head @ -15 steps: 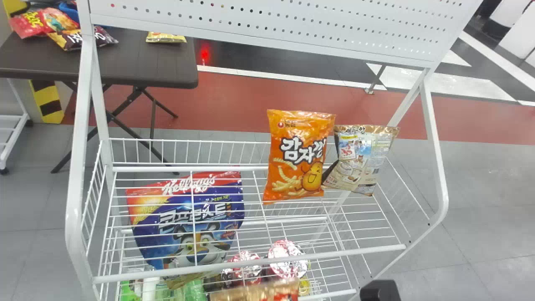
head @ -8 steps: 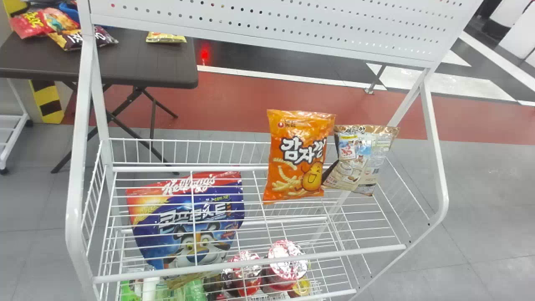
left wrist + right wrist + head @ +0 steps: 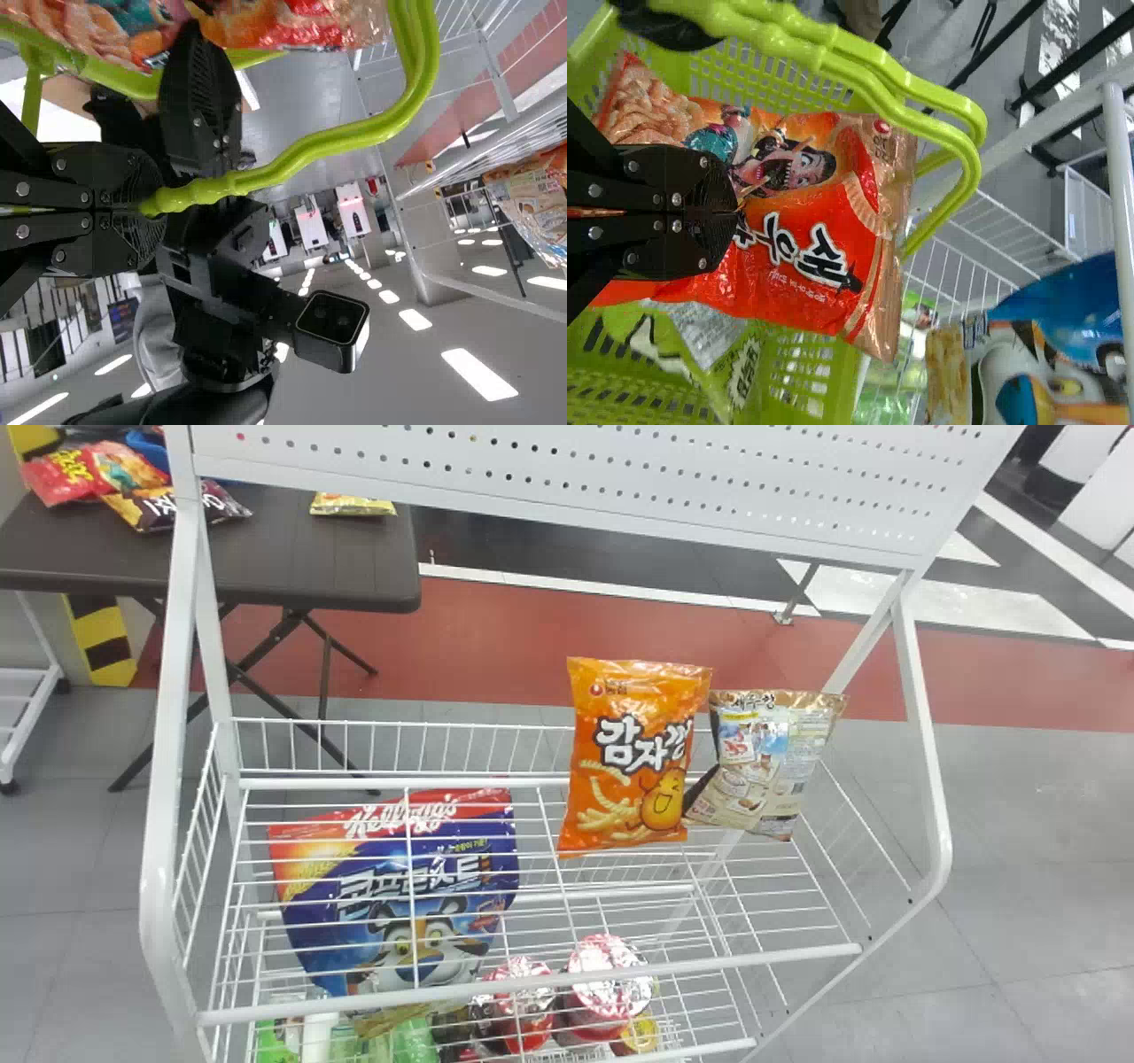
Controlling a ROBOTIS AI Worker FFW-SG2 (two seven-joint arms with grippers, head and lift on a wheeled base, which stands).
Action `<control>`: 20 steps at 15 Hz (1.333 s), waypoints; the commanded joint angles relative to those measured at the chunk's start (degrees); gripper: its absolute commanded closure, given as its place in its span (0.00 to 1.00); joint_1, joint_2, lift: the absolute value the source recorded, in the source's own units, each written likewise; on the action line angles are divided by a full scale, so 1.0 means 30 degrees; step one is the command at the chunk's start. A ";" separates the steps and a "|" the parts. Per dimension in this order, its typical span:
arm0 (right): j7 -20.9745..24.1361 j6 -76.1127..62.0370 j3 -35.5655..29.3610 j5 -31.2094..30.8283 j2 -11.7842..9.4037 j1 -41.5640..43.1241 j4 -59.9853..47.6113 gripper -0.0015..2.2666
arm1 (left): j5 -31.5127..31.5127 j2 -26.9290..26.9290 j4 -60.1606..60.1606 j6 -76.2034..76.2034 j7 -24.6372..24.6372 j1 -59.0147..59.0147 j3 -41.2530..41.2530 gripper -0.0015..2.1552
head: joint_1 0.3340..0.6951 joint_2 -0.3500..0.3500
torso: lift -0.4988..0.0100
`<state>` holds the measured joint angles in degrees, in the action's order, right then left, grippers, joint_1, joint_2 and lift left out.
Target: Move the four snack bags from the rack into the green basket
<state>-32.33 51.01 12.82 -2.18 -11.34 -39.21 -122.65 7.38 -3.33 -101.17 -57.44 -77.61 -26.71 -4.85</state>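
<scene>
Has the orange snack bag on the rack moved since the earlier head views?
No: the orange snack bag sits unchanged against the rack's rear rail.

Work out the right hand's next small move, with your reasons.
Probably open the right hand: it grips the shiny red-and-orange snack bag over the green plastic basket, while the left hand holds the basket's green handle.

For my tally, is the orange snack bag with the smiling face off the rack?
No, the orange bag is on the white rack, beside another bag.
</scene>
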 commanded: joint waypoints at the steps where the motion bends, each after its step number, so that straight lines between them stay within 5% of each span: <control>1: -0.0237 0.0035 0.0561 0.0082 -0.0177 -0.0083 0.0133 0.96 | -0.0029 0.0055 0.0002 0.0000 0.0031 0.0025 -0.0023 0.83 | 1.00 0.07 | 0.98; 4: -0.0237 0.0210 0.0297 0.0199 -0.0382 -0.0142 0.0133 0.96 | -0.0058 0.0055 0.0031 0.0000 0.0090 0.0084 -0.0170 0.83 | 1.00 0.12 | 0.98; 5: -0.0149 0.0386 -0.0054 0.0463 -0.0352 -0.0171 0.0133 0.88 | -0.0087 0.0084 0.0031 0.0000 0.0090 0.0084 -0.0199 0.83 | 1.00 0.11 | 0.98; 6: -0.0149 0.0445 -0.0406 0.0756 -0.0352 -0.0200 0.0133 0.63 | -0.0087 0.0084 0.0031 0.0000 0.0090 0.0084 -0.0170 0.83 | 1.00 0.09 | 0.98; 7: -0.0149 0.0328 -0.0669 0.0814 -0.0352 -0.0288 0.0074 0.11 | -0.0087 0.0055 0.0031 0.0000 0.0090 0.0084 -0.0111 0.83 | 1.00 0.06 | 0.98; 8: -0.0179 0.0386 -0.0904 0.0843 -0.0352 -0.0347 -0.0014 0.00 | -0.0058 0.0084 0.0031 0.0000 0.0060 0.0084 -0.0082 0.83 | 1.00 0.01 | 0.98; 14: 0.0378 -0.0317 -0.2574 0.0990 -0.0118 -0.0874 -0.0893 0.02 | -0.0087 0.0084 0.0031 0.0000 0.0090 0.0084 -0.0082 0.83 | 1.00 0.00 | 0.98; 20: 0.2106 -0.6528 -0.6617 0.2924 0.1405 -0.0054 -0.2065 0.02 | -0.0117 0.0084 0.0090 0.0000 0.0119 0.0143 -0.0170 0.83 | 1.00 0.00 | 0.98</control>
<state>-27.26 37.00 -5.01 5.57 -8.48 -41.49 -128.73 7.14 -3.07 -100.94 -57.44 -77.26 -26.35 -5.18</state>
